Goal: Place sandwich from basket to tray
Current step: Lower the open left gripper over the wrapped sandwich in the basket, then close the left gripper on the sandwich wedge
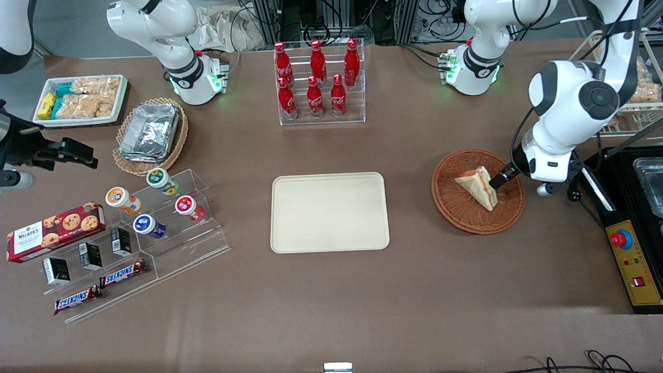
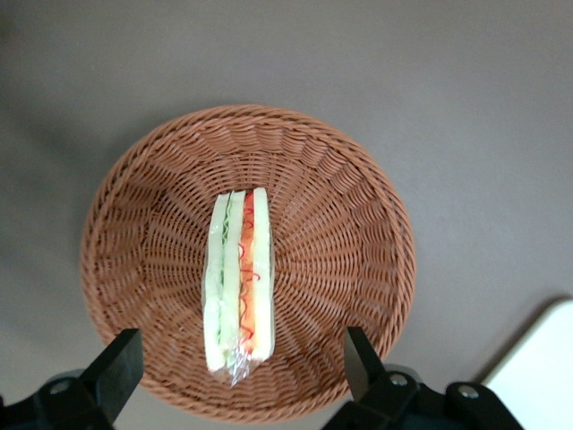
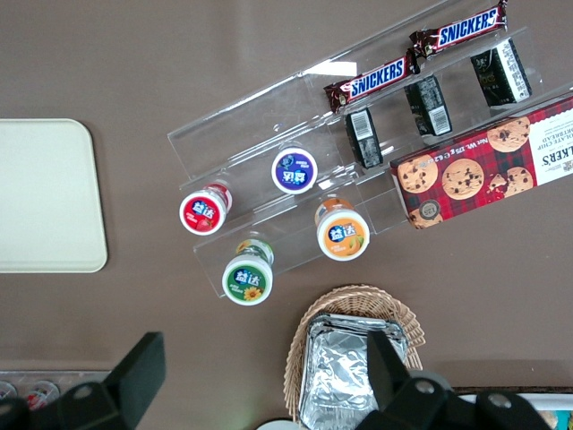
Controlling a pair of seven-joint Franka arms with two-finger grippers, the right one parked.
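Front view: the sandwich (image 1: 479,186) is lying in the reddish-brown wicker basket (image 1: 456,207), toward the working arm's end of the table, well apart from the cream tray (image 1: 330,212). The gripper (image 1: 501,177) is being held over the basket.

Left wrist view: the gripper (image 2: 242,363) is being held above the sandwich (image 2: 238,278), fingers (image 2: 119,365) spread wide apart, gripping nothing; the basket (image 2: 358,224) is being viewed from above.

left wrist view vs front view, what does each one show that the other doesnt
Only the left wrist view shows the sandwich's filling edge head-on, with red-orange and green layers, framed by the open end effector fingers above the basket.

Only the front view shows the cola bottles, the foil containers, the snack displays and the whole tray.

Both show the sandwich lying in the basket, the brown table and some of the tray.
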